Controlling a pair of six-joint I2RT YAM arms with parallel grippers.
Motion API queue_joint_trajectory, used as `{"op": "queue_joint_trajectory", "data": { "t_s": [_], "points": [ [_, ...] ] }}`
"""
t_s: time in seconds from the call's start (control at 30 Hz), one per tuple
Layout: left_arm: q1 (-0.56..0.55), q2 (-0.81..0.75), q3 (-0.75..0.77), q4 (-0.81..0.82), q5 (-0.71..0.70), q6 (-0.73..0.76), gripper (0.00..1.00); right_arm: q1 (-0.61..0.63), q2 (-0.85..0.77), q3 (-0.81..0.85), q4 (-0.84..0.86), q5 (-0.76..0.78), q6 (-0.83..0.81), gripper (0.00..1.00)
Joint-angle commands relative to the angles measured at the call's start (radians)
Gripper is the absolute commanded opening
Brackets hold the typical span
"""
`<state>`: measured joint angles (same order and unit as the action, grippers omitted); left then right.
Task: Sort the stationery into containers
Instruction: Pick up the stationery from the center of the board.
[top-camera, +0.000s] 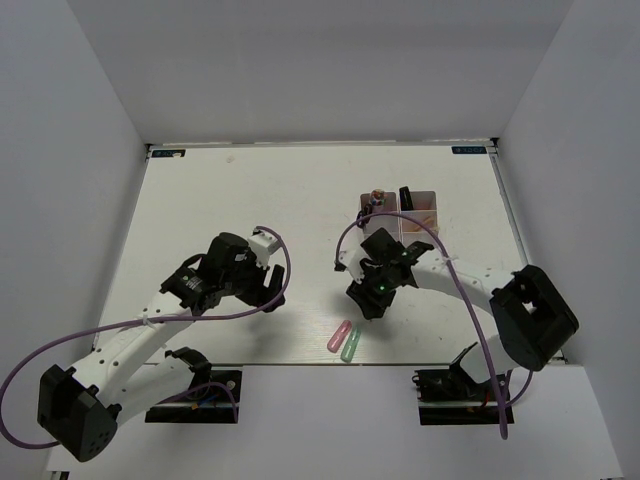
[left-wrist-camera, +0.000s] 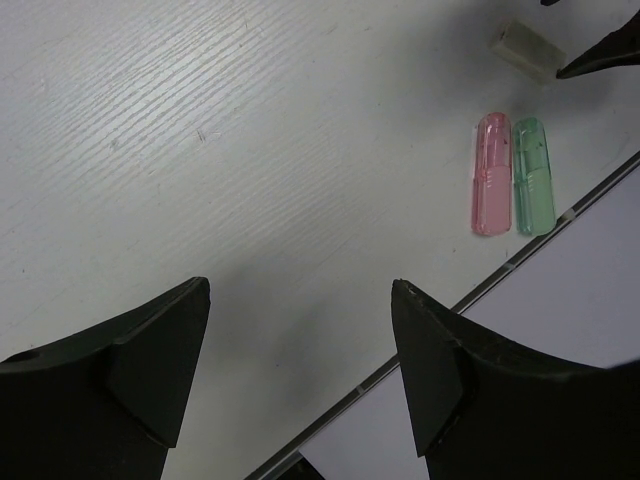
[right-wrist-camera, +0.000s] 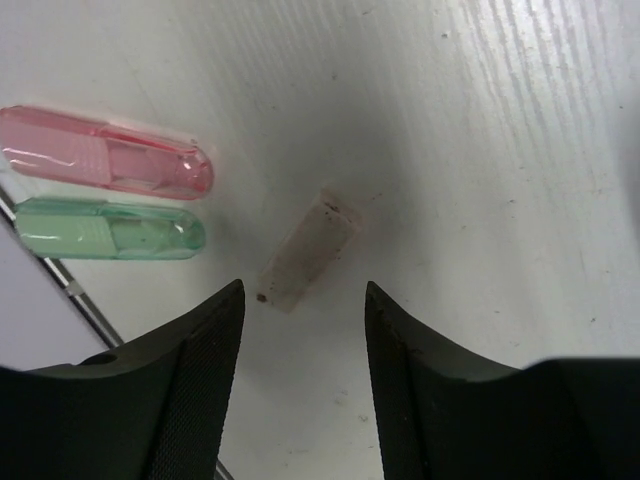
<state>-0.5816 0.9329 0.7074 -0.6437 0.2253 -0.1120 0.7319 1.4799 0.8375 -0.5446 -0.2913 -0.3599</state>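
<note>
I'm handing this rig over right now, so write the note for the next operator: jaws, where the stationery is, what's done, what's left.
Left gripper: jaws open, empty, over bare table.
Right gripper: jaws open, above the pale piece, which lies on the table ungripped.
Pink highlighter and green highlighter: side by side at the near table edge.
Containers: beyond the right arm, some pieces already inside.
To do: pale piece, both highlighters.
</note>
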Motion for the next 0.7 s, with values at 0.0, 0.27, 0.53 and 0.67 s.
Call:
{"op": "queue_joint_trajectory", "data": {
  "t_s": [0.0,0.27,0.53,0.67],
  "points": [
    [0.003,-0.02,0.012,0.004,0.009,0.014,0.83,0.032,0.009,-0.014,0.07,0.119,0.067,0.54],
    [0.005,-0.026,0.012,0.004,0.006,0.017,0.83,0.092,0.071,0.0,0.1,0.188,0.093,0.54],
    [0.005,-0.026,0.014,0.001,0.003,0.017,0.83,0.139,0.105,-0.001,0.103,0.242,0.079,0.37],
    [0.005,-0.026,0.012,0.001,0.005,0.02,0.85,0.142,0.086,-0.009,0.089,0.253,0.062,0.0]
  ]
}}
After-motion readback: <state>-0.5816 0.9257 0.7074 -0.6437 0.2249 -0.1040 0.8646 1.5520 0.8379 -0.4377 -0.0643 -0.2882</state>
